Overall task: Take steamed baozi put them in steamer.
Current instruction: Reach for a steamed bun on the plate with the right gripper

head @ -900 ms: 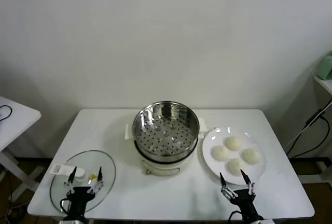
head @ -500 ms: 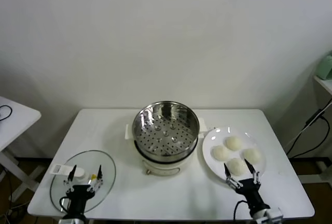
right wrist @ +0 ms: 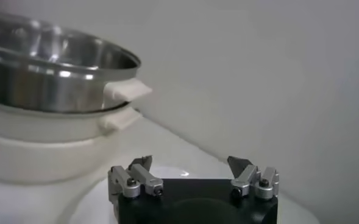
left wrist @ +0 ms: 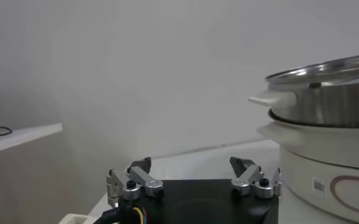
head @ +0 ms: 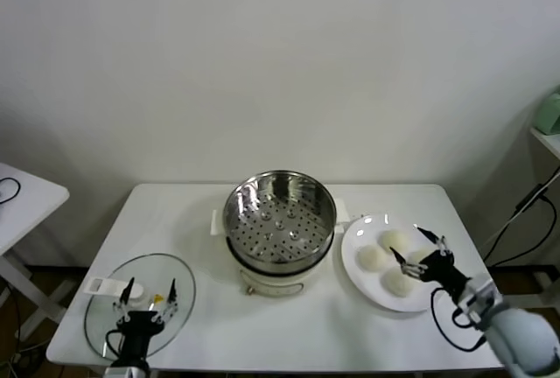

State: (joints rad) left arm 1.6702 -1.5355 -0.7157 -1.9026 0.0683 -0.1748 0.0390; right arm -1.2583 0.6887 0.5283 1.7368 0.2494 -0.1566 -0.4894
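Note:
The steamer (head: 280,225) stands mid-table, its perforated tray bare; it also shows in the left wrist view (left wrist: 325,103) and the right wrist view (right wrist: 51,73). Three baozi (head: 395,240) (head: 373,258) (head: 398,283) lie in sight on the white plate (head: 354,242) to its right; a fourth is hidden under my right arm. My right gripper (head: 409,244) is open and empty, hovering over the plate's right side, pointing towards the steamer; it also shows in the right wrist view (right wrist: 191,167). My left gripper (head: 149,294) is open, parked over the glass lid; it also shows in the left wrist view (left wrist: 191,167).
A glass lid (head: 101,312) with a white handle (head: 103,286) lies at the table's front left. A second white table (head: 22,199) stands far left. A black cable (head: 525,207) hangs beyond the table's right edge.
My right gripper has moved from the table's front edge back and to the right over the plate, turning to point towards the steamer. The left gripper has stayed put.

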